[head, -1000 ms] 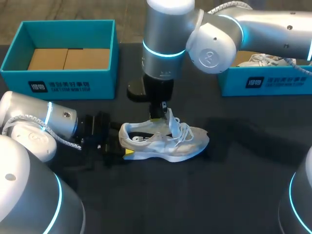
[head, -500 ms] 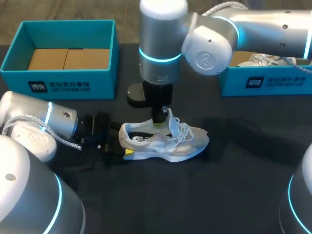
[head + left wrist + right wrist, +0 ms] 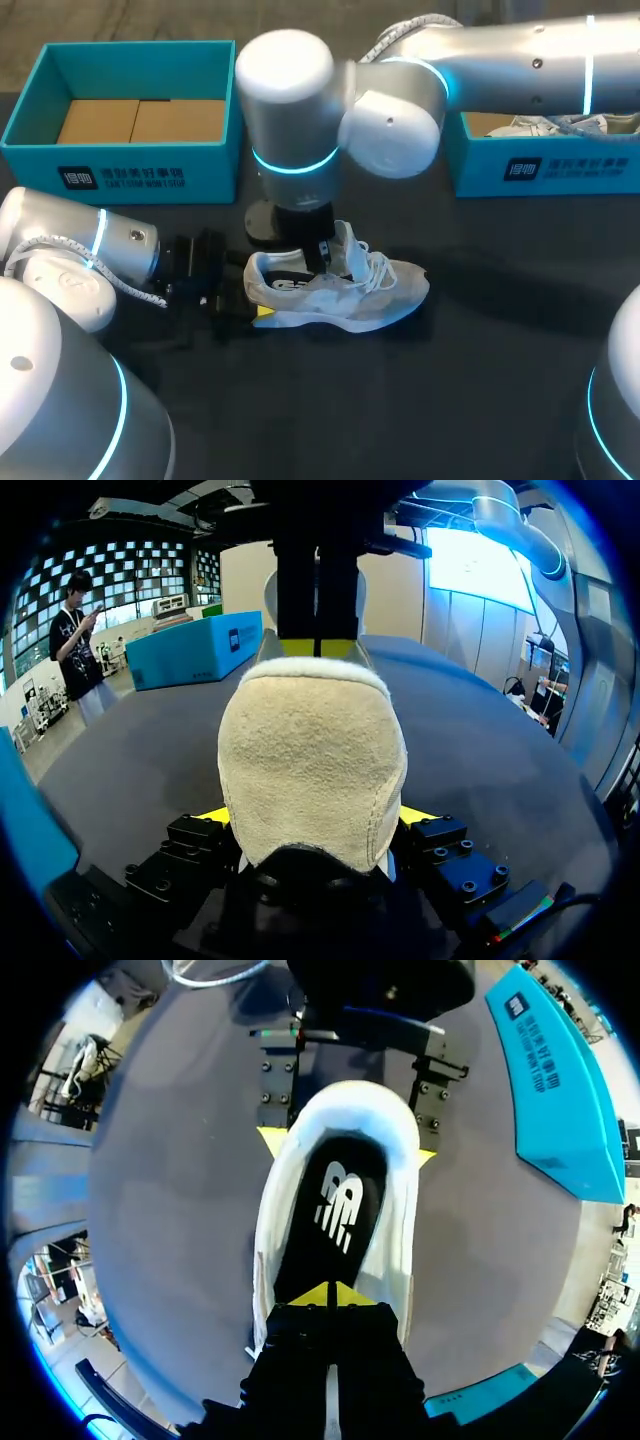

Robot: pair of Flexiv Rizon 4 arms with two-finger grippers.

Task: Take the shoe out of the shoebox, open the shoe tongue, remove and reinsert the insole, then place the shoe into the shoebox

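Under the white shoe [image 3: 340,290] lay a dark table [image 3: 480,380], with one open teal shoebox [image 3: 130,165] behind the shoe's heel end and a second shoebox [image 3: 540,170] behind its toe end. Over the shoe hung the right arm [image 3: 400,90], and the left arm [image 3: 80,250] lay low beyond the heel. The left gripper [image 3: 313,820] clamped the heel from both sides, while the right gripper [image 3: 330,1295], tips pressed together, stood in the shoe's opening at the black insole [image 3: 335,1210]; whether it pinched the insole could not be told.

The head camera looks down on the worktop [image 3: 480,380] from above and behind. The left wrist camera faces the shoe [image 3: 340,290] heel-on, very close. The right wrist camera peers straight down into it.
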